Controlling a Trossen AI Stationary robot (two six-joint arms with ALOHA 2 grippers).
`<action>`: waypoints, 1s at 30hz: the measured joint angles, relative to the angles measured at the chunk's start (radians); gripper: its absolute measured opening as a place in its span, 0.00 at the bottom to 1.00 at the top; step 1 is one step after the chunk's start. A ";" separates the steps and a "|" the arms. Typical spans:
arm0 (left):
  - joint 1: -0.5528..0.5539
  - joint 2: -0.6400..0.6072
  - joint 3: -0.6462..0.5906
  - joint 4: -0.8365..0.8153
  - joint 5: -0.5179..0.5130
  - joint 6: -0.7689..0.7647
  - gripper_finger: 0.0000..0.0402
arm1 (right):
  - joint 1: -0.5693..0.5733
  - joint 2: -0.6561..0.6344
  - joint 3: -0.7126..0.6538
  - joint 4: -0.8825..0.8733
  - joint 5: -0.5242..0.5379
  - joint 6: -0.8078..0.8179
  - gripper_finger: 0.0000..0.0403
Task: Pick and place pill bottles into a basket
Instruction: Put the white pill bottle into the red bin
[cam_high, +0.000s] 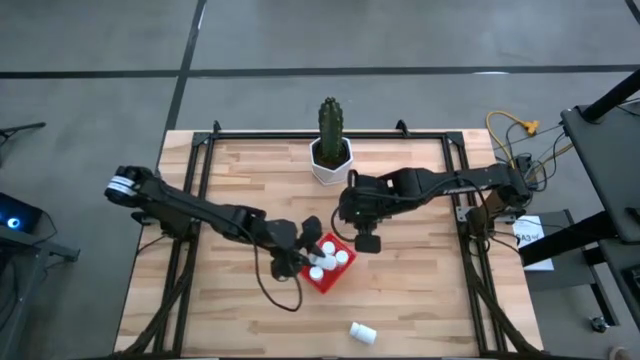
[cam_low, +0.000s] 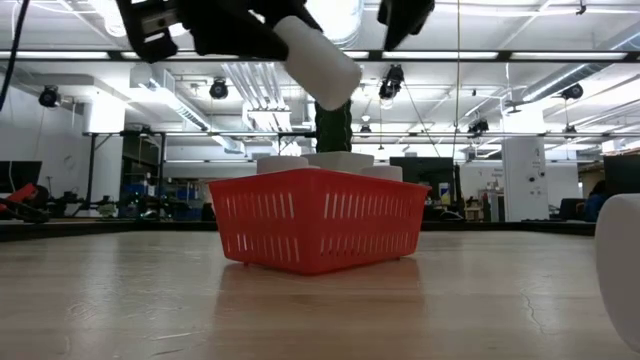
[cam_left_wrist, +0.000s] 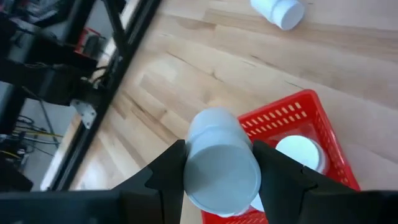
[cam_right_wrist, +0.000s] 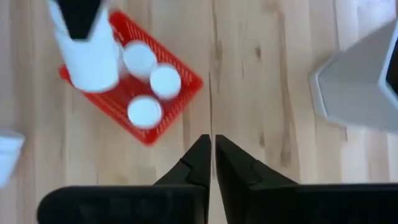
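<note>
wood-plank table (cam_high: 420, 290) under ceiling-lit workshop; left pincer (cam_high: 303, 252) clamps bottle (cam_left_wrist: 219, 163), right pincer (cam_high: 366, 240) together.

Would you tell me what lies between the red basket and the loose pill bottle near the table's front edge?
Only bare wood, in the high view, between the basket and the loose bottle.
</note>
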 joint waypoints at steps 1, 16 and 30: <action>0.000 0.019 0.024 -0.015 0.000 0.000 0.36 | -0.005 0.000 0.000 -0.024 0.003 0.013 0.03; 0.030 0.213 0.310 -0.320 0.068 0.001 0.36 | -0.072 -0.016 -0.001 -0.203 0.129 0.075 0.02; 0.084 0.348 0.399 -0.413 0.127 0.002 0.36 | -0.092 -0.089 -0.001 -0.212 0.131 0.056 0.02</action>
